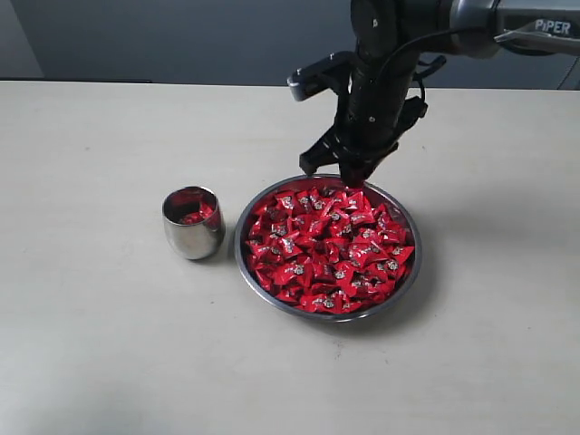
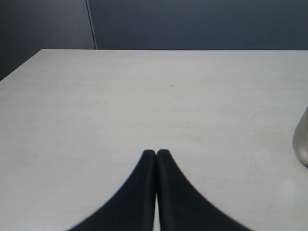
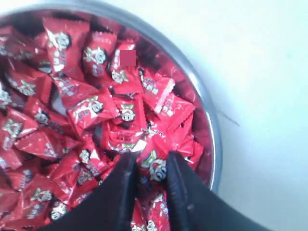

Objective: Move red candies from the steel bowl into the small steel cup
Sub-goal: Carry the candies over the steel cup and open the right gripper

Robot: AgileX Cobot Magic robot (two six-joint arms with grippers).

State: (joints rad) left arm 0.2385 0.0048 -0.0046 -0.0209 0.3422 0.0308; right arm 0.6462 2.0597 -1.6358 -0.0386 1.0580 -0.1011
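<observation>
A broad, pale cream tabletop (image 1: 109, 344) fills most of the exterior view, its surface matt and faintly mottled. Behind its far edge rises a dark blue-grey wall (image 1: 181, 36). The left wrist view shows a thin vertical seam (image 2: 91, 24) in that wall and a tiny dark speck (image 2: 171, 86) on the tabletop; the right wrist view shows a short dark scratch (image 3: 229, 118) on it

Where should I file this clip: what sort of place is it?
Likely a robot lab bench, not a kitchen: bare pale table, dark wall, and the right gripper working in a steel bowl of red candies.
</observation>
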